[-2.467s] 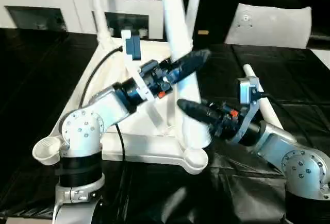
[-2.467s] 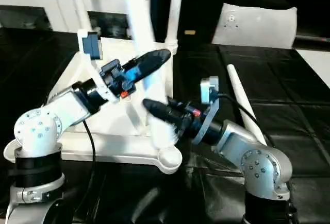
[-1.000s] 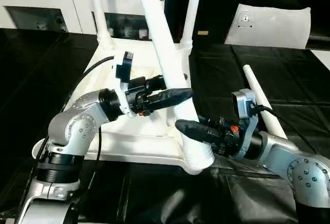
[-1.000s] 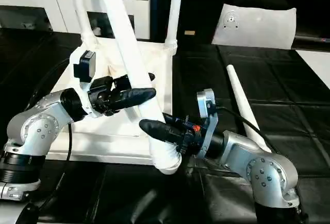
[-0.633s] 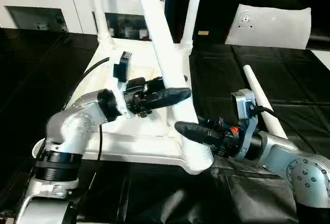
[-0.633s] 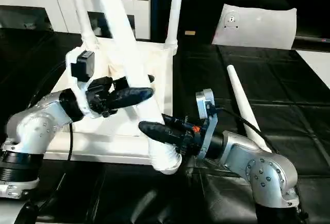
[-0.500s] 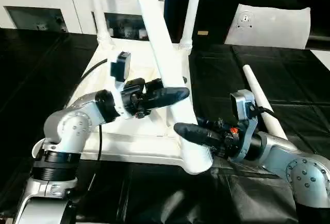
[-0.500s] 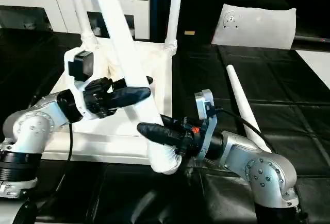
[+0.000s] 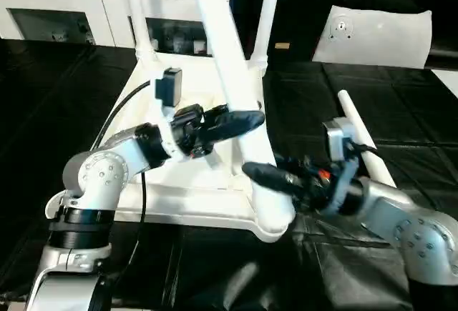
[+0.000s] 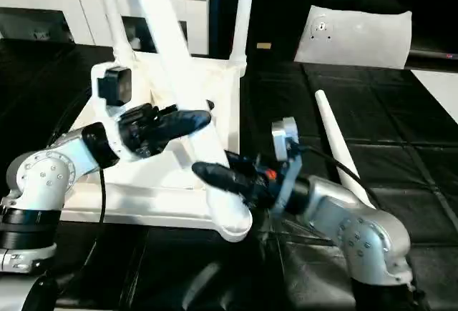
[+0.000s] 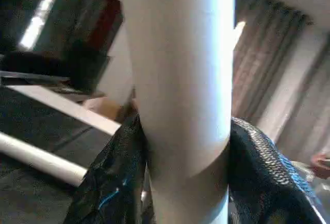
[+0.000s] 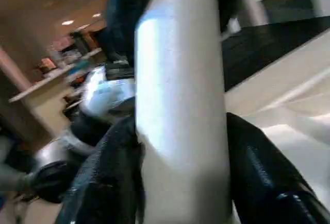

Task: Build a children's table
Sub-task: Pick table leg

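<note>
Here, the upturned tabletop [image 9: 182, 182] lay on the black bench [image 9: 43, 111] | left gripper [image 9: 240, 121] clasped the tilted leg [image 9: 225, 61] midway, right gripper [image 9: 268, 175] near its base, apparently steadying it into the near corner socket [image 9: 272, 218] | spare leg [image 9: 361, 136] beside.

white cabinets [image 9: 64, 14], flat white bag [image 9: 376, 33], black bench [image 9: 43, 104]

Overhead light falls bright on the white leg [image 9: 232, 75], which glares against the dark black bench covering [image 9: 372, 61]. In the wrist views the leg [image 11: 180, 95] shows close and soft, with motion blur; ceiling lamps [image 12: 67, 22] glow behind.
</note>
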You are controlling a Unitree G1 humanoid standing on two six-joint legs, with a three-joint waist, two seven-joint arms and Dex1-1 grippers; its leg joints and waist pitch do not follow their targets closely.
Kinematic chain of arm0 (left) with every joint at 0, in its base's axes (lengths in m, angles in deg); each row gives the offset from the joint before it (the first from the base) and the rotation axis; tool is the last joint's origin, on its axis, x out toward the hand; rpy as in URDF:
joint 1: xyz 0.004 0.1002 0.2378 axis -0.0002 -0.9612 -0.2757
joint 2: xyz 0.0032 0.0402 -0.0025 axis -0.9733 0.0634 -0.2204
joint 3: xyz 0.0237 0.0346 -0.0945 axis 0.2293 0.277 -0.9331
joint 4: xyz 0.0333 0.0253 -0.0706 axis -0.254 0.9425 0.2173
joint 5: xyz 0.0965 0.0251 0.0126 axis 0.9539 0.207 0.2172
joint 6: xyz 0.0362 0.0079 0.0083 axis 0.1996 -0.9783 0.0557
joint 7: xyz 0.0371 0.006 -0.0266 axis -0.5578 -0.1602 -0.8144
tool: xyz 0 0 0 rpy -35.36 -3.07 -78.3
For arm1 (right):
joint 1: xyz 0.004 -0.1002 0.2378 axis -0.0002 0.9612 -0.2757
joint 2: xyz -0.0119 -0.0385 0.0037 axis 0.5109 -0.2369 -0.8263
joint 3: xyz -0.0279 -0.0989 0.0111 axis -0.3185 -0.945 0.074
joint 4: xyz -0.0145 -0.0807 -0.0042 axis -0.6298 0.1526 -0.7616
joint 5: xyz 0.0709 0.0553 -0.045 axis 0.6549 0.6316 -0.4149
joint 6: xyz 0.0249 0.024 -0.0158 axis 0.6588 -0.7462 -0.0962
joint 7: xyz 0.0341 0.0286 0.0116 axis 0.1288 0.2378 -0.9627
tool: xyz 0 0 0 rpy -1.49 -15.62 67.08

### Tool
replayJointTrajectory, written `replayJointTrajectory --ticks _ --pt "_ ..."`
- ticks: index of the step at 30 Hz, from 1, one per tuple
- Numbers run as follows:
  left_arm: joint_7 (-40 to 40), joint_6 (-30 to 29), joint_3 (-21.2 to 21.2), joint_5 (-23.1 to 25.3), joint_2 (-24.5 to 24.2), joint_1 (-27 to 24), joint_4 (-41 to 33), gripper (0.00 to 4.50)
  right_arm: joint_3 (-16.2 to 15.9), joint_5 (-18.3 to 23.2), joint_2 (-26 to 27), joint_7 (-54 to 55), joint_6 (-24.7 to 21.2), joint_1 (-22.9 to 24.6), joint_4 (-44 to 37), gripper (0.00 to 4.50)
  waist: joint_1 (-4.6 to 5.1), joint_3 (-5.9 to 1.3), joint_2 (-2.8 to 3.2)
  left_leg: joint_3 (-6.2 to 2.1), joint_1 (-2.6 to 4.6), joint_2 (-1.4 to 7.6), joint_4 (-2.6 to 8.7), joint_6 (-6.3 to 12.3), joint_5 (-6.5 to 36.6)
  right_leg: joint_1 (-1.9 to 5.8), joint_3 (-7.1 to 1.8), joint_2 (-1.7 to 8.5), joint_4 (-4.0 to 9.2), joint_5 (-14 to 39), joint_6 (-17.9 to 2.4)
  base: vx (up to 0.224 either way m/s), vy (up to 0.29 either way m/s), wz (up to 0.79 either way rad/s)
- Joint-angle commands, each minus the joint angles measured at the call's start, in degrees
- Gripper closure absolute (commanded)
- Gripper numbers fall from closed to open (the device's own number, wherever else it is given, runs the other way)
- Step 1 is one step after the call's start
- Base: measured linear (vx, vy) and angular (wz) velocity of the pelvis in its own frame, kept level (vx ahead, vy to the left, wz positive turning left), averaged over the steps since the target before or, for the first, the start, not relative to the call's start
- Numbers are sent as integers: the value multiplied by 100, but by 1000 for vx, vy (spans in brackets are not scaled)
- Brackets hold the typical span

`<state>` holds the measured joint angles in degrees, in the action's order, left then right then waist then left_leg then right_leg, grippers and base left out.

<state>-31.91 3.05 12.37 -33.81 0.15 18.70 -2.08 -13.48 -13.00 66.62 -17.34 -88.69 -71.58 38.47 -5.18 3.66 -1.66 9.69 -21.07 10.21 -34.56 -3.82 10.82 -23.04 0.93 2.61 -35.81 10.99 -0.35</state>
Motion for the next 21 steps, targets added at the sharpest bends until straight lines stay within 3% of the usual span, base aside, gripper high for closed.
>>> replayJointTrajectory --ticks 1,10,14,15,17,19,21 --pt "-368 210 -118 254 -11 141 -57 257 150 -147 69 267 218 -155 165 174 -6 -394 -8 -46 33 196 387 -118 696 285 -200 428 444 1339 -865 0 0 0" --pt "-1136 336 35 976 -266 334 -242 260 20 -780 96 563 764 -304 227 85 0 -408 -18 -44 42 204 381 -99 571 292 -201 422 404 1047 -835 0 0 0" --pt "-1714 80 227 1375 -374 417 -437 260 -387 -1554 55 973 1156 -461 342 61 16 -397 -33 -39 39 200 381 -178 587 287 -205 415 399 1162 -781 0 0 0" --pt "-1833 3 282 1406 -365 440 -545 260 -545 -1680 7 966 1120 -494 340 61 15 -399 -54 -35 38 195 377 -166 580 290 -207 417 407 1173 -774 0 0 0" --pt "-1879 -42 303 1408 -355 450 -595 260 -611 -1734 -12 961 1086 -512 343 61 11 -396 -32 -37 39 198 377 -157 585 286 -210 415 403 1151 -791 0 0 0" --pt "-1899 -47 412 1494 -357 474 -712 260 -774 -1798 -42 990 923 -579 348 61 10 -394 -73 -36 38 198 379 -129 584 288 -209 409 402 1137 -793 0 0 0" --pt "-1874 -28 498 1555 -389 495 -787 260 -918 -1882 -46 1061 798 -641 389 61 12 -393 -61 -39 37 196 376 -122 531 285 -208 404 391 1067 -792 0 0 0"
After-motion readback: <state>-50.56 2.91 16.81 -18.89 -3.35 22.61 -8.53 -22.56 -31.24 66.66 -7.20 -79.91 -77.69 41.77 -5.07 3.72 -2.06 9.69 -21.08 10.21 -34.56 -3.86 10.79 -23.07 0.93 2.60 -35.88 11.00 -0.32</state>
